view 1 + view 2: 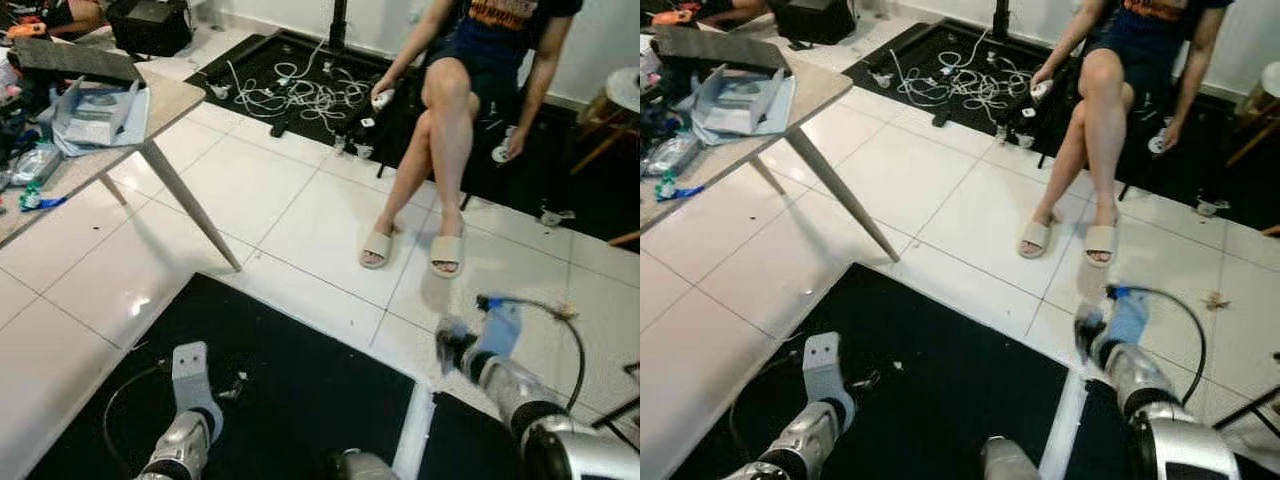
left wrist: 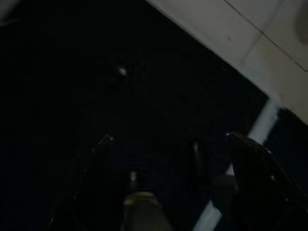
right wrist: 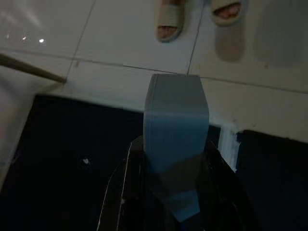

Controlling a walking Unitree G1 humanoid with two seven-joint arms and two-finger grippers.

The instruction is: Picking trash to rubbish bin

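My right gripper is shut on a flat pale-blue piece of trash, which sticks out past its fingers above the white tiles; in the left eye view this blue piece hangs low at the right. My left gripper is open, its fingers apart and bare over the black floor mat. A small white scrap lies on the mat just beside the left wrist. A tiny brown scrap lies on the tile to the right.
A person sits ahead with crossed legs and slippered feet on the tiles. A cluttered table with a slanted leg stands at the left. White cables are tangled on a far black mat. A wooden stool stands far right.
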